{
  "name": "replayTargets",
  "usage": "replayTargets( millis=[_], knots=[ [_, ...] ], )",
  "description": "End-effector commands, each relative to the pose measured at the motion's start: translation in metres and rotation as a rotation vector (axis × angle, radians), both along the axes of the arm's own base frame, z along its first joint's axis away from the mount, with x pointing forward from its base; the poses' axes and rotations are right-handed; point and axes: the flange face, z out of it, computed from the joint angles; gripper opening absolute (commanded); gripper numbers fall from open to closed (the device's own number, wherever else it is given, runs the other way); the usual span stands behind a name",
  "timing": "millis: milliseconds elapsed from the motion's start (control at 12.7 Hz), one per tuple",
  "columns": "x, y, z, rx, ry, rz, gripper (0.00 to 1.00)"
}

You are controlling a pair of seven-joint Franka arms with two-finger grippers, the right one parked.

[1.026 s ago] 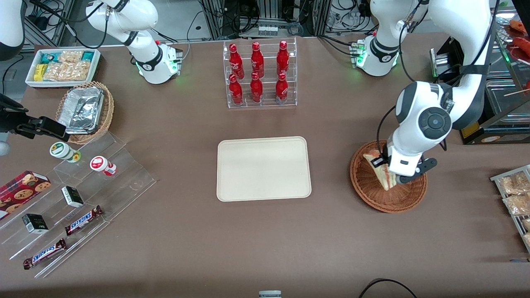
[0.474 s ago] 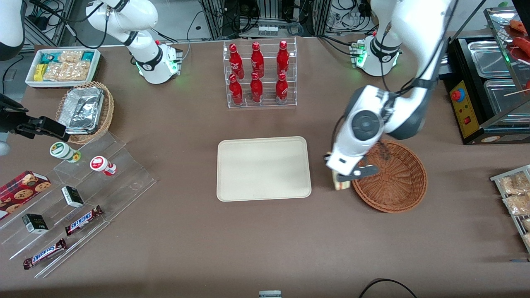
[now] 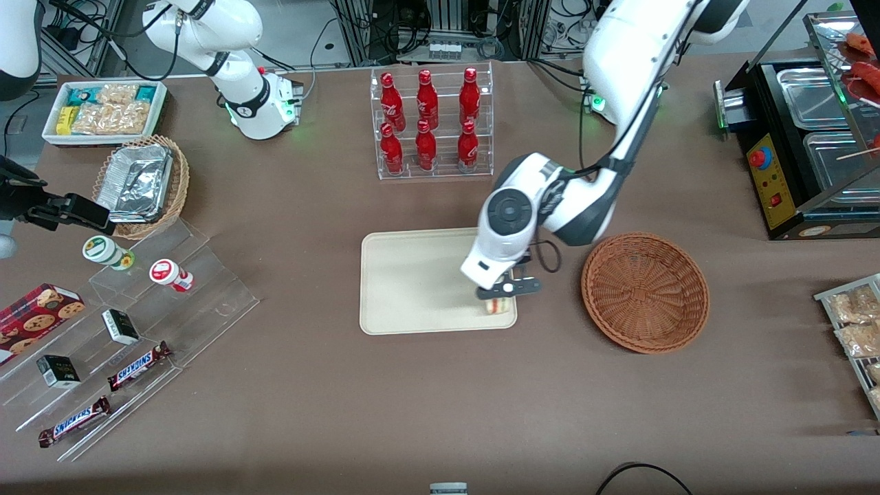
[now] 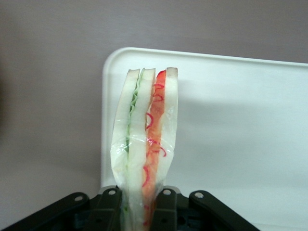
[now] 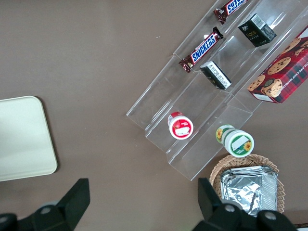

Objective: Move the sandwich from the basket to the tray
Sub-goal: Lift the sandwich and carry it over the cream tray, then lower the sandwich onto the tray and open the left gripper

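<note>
On the front view, a white box of snack packets (image 3: pixel 104 110) is seen at the parked arm's end of the table, with a tan wicker basket of foil trays (image 3: pixel 142 184) nearer the camera than it. Nearer still, a clear stepped display (image 3: pixel 130 330) carries two small round tubs (image 3: pixel 108 251), dark little boxes (image 3: pixel 120 326) and Snickers bars (image 3: pixel 139 365), and a red cookie box (image 3: pixel 38 310) lies beside it. Toward the middle of the table, a clear rack (image 3: pixel 432 124) holds six red bottles (image 3: pixel 426 100).

The cream-beige tray (image 3: pixel 412 282) lies nearer the camera than the rack. The gripper (image 3: pixel 500 293) is held low over the tray's corner closest to the camera and to the working arm's end. Its fingers are clamped on the sandwich (image 3: pixel 498 305), which is gripped at one end. Whether the sandwich touches the tray cannot be told.

In the left wrist view, the sandwich (image 4: pixel 146 144) is seen edge-on between the black fingers (image 4: pixel 109 207), wrapped in clear film, with green filling in one layer and red in the other. The tray (image 4: pixel 240 120) is seen below it, its rounded corner just beside the sandwich's free end.

The reddish-brown wicker basket (image 3: pixel 645 292) stands beside the tray, toward the working arm's end, with nothing in it. More snack packets (image 3: pixel 854 323) lie at that end of the table.
</note>
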Motion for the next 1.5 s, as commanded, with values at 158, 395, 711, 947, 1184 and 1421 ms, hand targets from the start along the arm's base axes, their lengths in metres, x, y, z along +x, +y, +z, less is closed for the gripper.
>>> replayTargets(
  millis=[158,395,711,947,1184,1421],
  knots=[
    [-0.004,-0.064,-0.013,-0.051,0.000,0.063,0.00],
    [-0.019,-0.091,-0.024,-0.079,0.013,0.079,0.00],
    [-0.032,-0.105,-0.033,-0.082,0.009,0.086,0.00],
    [-0.042,-0.113,-0.037,-0.073,0.005,0.087,0.00],
    [-0.040,-0.115,-0.042,-0.077,-0.006,0.148,0.00],
    [-0.038,-0.113,-0.047,-0.071,-0.014,0.157,0.56]
  ],
)
